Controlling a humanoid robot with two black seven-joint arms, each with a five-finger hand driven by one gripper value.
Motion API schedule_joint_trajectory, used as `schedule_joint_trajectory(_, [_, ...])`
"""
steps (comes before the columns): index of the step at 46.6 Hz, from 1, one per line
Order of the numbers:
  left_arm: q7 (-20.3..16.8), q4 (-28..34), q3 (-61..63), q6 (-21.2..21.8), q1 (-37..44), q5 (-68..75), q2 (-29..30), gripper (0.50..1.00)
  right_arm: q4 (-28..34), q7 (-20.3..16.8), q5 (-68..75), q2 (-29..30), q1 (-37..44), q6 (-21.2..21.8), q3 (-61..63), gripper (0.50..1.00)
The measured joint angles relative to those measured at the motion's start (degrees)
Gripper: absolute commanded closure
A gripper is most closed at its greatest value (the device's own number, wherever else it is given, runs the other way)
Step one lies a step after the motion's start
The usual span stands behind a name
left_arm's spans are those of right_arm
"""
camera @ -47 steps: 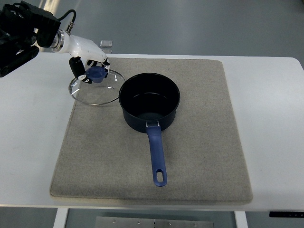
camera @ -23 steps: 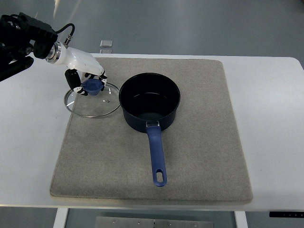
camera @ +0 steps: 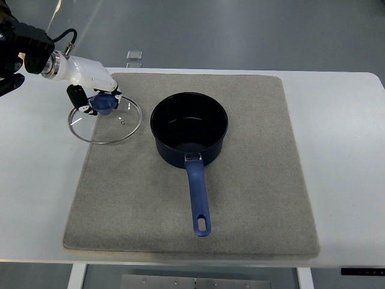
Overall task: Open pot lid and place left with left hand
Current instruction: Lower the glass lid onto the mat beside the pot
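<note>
Left hand [camera: 90, 99], fingers pinching the blue knob [camera: 103, 105] of the round glass lid [camera: 106, 120], holds it over the grey felt mat's [camera: 240, 198] far-left edge, left of the dark blue saucepan [camera: 189, 128]; lower level onto the white desk [camera: 42, 180], then release.

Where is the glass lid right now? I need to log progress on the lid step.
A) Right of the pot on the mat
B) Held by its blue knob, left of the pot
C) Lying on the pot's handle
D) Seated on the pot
B: the left hand grips the blue knob of the lid, which is clear of the open pot, over the mat's left edge.
</note>
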Motion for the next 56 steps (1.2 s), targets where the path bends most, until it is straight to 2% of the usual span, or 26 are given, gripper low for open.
schedule_joint_trajectory(17, [0.0,-4.9,0.1,1.2,0.1,-0.1,1.7,1.0,0.0,0.0,0.0,0.0,0.0,0.0,0.0,0.585])
schedule_joint_trajectory(44, [0.0,-8.7,0.6,1.2,0.0,1.5,1.8,1.0,0.0,0.0,0.0,0.0,0.0,0.0,0.0,0.585])
schedule_joint_trajectory(50, [0.0,-8.7,0.6,2.3,0.0,1.9,1.8,1.0,0.0,0.0,0.0,0.0,0.0,0.0,0.0,0.585])
schedule_joint_trajectory(56, [0.0,-8.6,0.7,5.5,0.3,1.9,1.9,1.0,0.0,0.0,0.0,0.0,0.0,0.0,0.0,0.585])
